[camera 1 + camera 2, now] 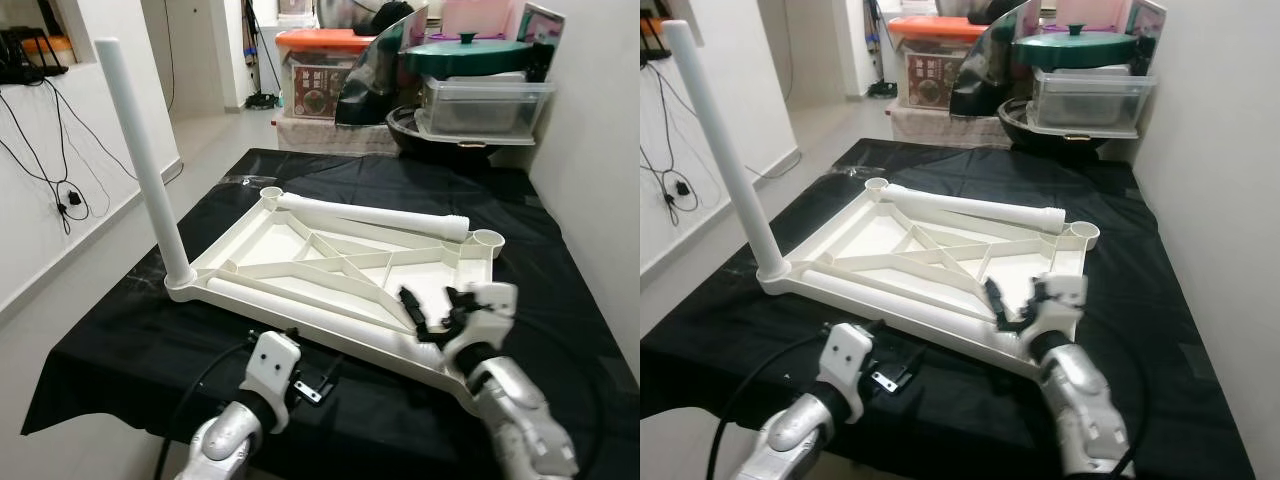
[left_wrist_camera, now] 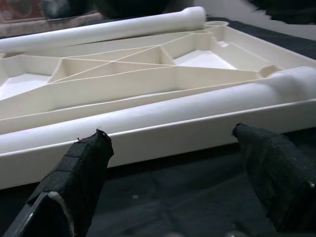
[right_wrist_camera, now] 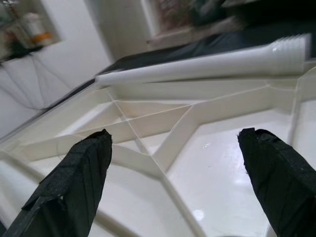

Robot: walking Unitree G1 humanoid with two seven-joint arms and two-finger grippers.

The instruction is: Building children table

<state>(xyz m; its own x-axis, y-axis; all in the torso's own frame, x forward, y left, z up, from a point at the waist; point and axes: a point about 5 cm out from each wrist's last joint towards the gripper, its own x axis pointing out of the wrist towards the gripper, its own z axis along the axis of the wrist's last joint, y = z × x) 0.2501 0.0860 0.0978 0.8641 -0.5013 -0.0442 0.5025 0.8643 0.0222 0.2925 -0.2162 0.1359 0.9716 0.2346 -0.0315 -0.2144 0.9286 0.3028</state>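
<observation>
A white table top (image 1: pixel 300 235) lies upside down on the black-covered table (image 1: pixel 540 260), ribs facing up. One white leg (image 1: pixel 140 150) stands upright in its near-left corner socket. A second loose leg (image 1: pixel 370 212) lies along the far rim. A third leg (image 1: pixel 300 305) rests along the near rim. The far-left socket (image 1: pixel 270 191) and far-right socket (image 1: pixel 488 239) are bare. My right gripper (image 1: pixel 432 305) hovers open over the near-right part of the top, its fingers (image 3: pixel 74 182) spread above the ribs. My left gripper (image 2: pixel 168 136) is open, low before the near rim, holding nothing.
Past the table's far end stand stacked storage boxes (image 1: pixel 320 70), a clear tub (image 1: pixel 485 105) and a green-lidded pot (image 1: pixel 465 50). A white wall runs along the right. Open floor and dangling cables (image 1: pixel 60 190) lie to the left.
</observation>
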